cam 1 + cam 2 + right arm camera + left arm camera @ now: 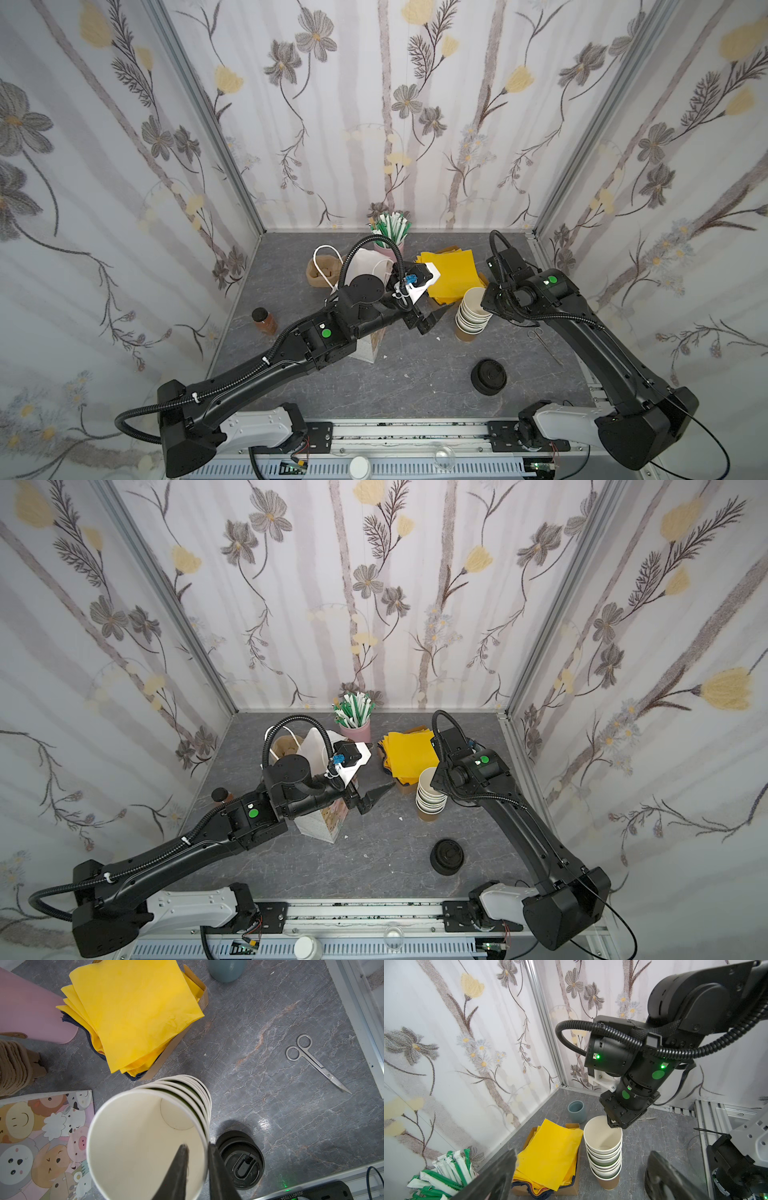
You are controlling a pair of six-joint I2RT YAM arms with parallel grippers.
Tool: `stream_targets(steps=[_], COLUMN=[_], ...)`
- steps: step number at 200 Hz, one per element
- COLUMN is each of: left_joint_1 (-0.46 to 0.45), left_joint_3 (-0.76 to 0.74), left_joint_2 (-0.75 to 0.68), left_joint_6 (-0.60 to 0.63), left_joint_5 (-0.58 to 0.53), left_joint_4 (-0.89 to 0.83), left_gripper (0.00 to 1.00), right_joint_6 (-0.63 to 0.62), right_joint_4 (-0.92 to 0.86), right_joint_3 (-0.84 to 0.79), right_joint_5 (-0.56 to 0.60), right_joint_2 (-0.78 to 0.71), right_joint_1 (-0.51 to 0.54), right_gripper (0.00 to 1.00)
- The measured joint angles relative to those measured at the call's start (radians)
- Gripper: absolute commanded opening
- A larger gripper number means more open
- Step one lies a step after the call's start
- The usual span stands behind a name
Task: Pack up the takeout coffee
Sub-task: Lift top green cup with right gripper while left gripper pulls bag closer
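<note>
The takeout coffee, a cup with its lid on, is out of view. A stack of lidless paper cups [471, 316] [430, 796] [604, 1147] [145, 1142] stands right of centre. My right gripper [197, 1147] [612, 1125] straddles the top cup's rim, one finger inside and one outside, jaws drawn in narrow on the wall. A low pile of black lids [489, 376] [446, 856] [241, 1159] lies just in front of the stack. My left gripper [374, 798] [422, 320] [577, 1178] hangs wide open and empty between the stack and a cartoon-print paper bag [322, 825] [41, 1136].
Yellow napkins in a cardboard box [451, 274] [133, 1012] sit behind the stack. A pink cup of wrapped straws [388, 237] stands at the back wall, a blue-grey cup [576, 1110] in the back right corner. Scissors [318, 1064] lie right, a brown jar [264, 322] left.
</note>
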Motion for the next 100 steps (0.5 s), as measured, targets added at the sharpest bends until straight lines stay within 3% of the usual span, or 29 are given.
stream_targets(steps=[49,100], left_joint_1=[0.000,0.000], left_joint_3=[-0.002,-0.003], left_joint_2=[-0.003,-0.003], left_joint_6=[0.005,0.019], left_joint_5=[-0.019,-0.026], left_joint_4=[0.000,0.000], left_gripper=[1.00,1.00], right_joint_6=[-0.003,0.000], right_joint_4=[-0.002,-0.002], right_joint_3=[0.012,0.014], right_joint_5=[0.000,-0.008], right_joint_2=[0.012,-0.008], right_joint_1=[0.003,0.003], right_gripper=[0.04,0.02])
